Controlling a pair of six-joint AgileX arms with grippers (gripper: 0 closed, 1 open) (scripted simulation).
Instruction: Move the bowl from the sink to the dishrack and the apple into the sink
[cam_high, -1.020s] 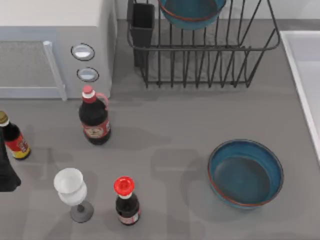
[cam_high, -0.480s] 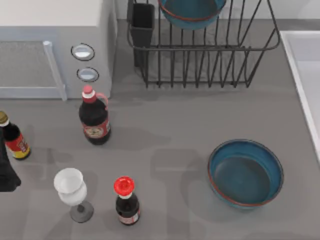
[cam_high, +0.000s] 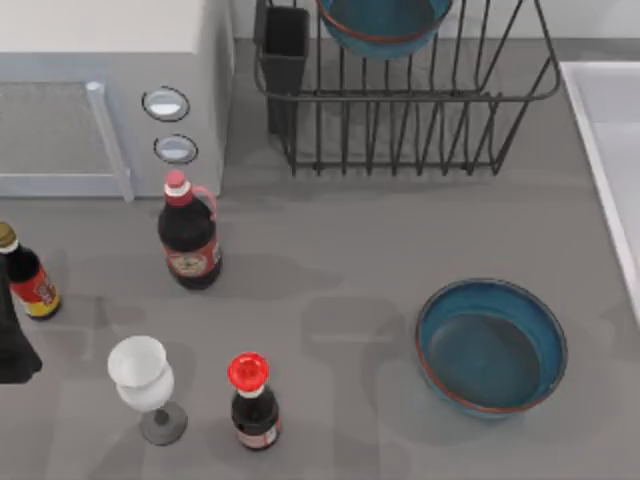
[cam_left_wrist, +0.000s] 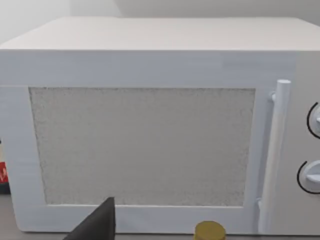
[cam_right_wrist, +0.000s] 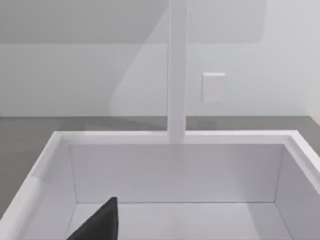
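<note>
A teal-blue bowl (cam_high: 383, 22) with a reddish rim sits in the black wire dishrack (cam_high: 420, 130) at the back, next to its square cutlery cup (cam_high: 285, 50). A second bowl (cam_high: 490, 345) that looks the same stands on the table at the front right. The white sink (cam_high: 600, 120) lies along the right edge. The right wrist view looks down into the sink (cam_right_wrist: 175, 136), with a dark part of my right gripper (cam_right_wrist: 100, 222) above the basin. My left arm (cam_high: 10, 345) is parked at the left edge, and its gripper (cam_left_wrist: 97, 225) faces the microwave. The apple is out of view.
A white microwave (cam_high: 100, 90) fills the back left. In front of it stand a dark bottle with a red cap (cam_high: 188, 235), a small yellow-capped bottle (cam_high: 25, 275), a wine glass (cam_high: 142, 380) and a red-capped bottle (cam_high: 250, 400). A white faucet post (cam_right_wrist: 177, 70) rises behind the sink.
</note>
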